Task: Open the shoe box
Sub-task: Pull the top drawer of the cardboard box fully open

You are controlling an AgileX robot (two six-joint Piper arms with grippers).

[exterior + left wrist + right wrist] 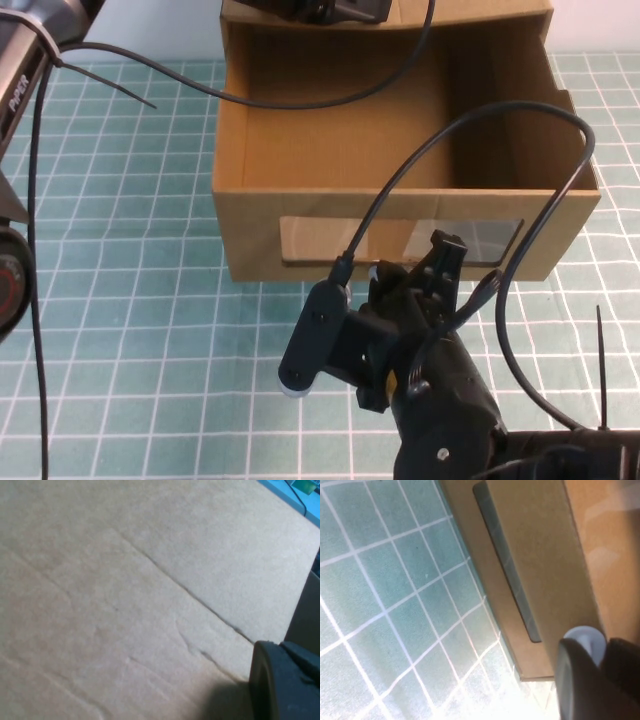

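Observation:
The brown cardboard shoe box (300, 215) stands open in the middle of the table, and its inside looks empty. Its front wall has a long clear window (400, 240). The lid (480, 15) is raised at the far side. My left gripper (315, 8) sits at the lid's top edge, and the lid's cardboard (125, 590) fills the left wrist view. My right gripper (445, 248) is just in front of the box's front wall, pointing at the window (507, 565). It is shut on a small round white thing.
The box sits on a teal mat with a white grid (130, 300). Black cables (400, 180) loop over the box opening and beside my right arm. The left arm's base (12, 270) is at the left edge.

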